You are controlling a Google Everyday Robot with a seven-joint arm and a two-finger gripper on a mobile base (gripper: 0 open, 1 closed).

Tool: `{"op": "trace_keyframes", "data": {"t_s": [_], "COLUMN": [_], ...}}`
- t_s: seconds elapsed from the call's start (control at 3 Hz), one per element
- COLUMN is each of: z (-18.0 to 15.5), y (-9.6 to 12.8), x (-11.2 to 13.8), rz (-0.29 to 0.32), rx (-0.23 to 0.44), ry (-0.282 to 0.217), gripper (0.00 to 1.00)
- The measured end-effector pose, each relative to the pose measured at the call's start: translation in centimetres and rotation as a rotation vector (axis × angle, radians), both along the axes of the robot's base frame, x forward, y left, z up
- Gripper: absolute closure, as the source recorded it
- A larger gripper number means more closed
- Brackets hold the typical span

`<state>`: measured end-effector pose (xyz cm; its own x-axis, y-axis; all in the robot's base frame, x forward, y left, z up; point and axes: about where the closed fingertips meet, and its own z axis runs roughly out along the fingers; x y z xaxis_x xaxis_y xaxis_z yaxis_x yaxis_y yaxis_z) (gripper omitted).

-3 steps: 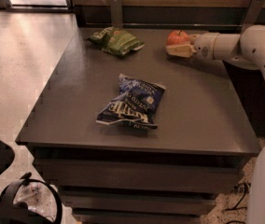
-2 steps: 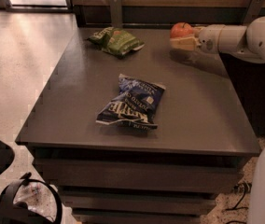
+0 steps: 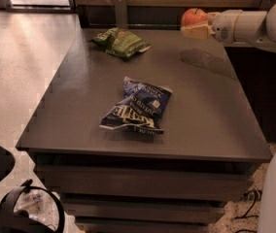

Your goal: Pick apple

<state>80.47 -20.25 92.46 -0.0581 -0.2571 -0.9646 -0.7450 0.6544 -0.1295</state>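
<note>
A: What's on the table point(image 3: 215, 130)?

B: A blue chip bag point(image 3: 137, 107) at the table's middle, and a green chip bag point(image 3: 121, 41) near its far left corner.

A: And the gripper point(image 3: 197, 25)?

B: Above the table's far right edge, with its jaws clenched on the apple point(image 3: 192, 16), which hangs clear of the tabletop.

A: How to finish well?

B: I'd hold the squeeze steady and lift straight and slowly, so the round fruit can't roll out.
</note>
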Motion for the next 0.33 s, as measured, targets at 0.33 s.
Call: {"op": "trace_keyframes", "data": {"t_s": [0.33], "z": [1.88], "y": [0.03], "x": [-0.33], "rz": [-0.001], "rx": [-0.017], "ry": [-0.025], "gripper": [1.0]}}
